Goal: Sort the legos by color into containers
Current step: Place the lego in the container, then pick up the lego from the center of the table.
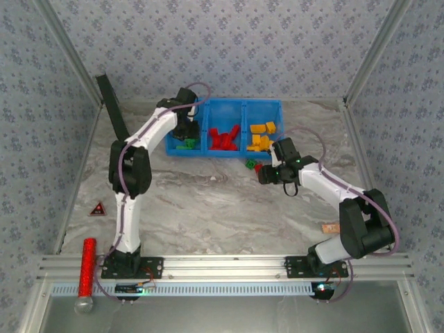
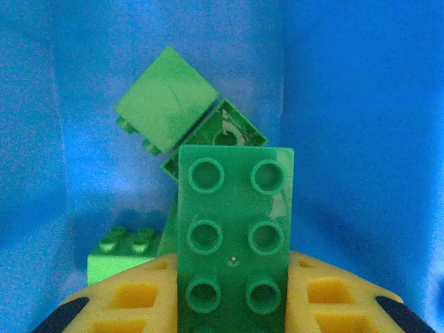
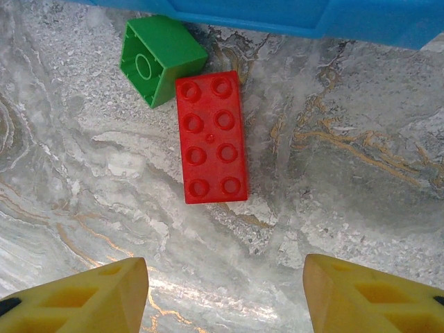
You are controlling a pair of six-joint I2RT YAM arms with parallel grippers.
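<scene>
The blue tray [image 1: 277,102] stands at the back of the table, with green legos [image 1: 186,144] in its left compartment, red legos [image 1: 223,139] in the middle and orange-yellow legos [image 1: 261,137] on the right. My left gripper [image 1: 186,128] reaches into the left compartment, shut on a green eight-stud lego [image 2: 234,229] above other green bricks [image 2: 166,97]. My right gripper [image 3: 225,277] hangs open over the table just in front of the tray [image 3: 277,17]. Ahead of its fingertips lie a red eight-stud lego [image 3: 210,146] and a small green lego [image 3: 161,59], touching each other.
A red glittery cylinder [image 1: 88,267] lies at the near left edge, a small dark triangle [image 1: 98,209] left of the left arm. A black slab [image 1: 111,104] leans at the back left. A small brownish scrap [image 1: 330,227] sits beside the right arm. Patterned walls enclose the table.
</scene>
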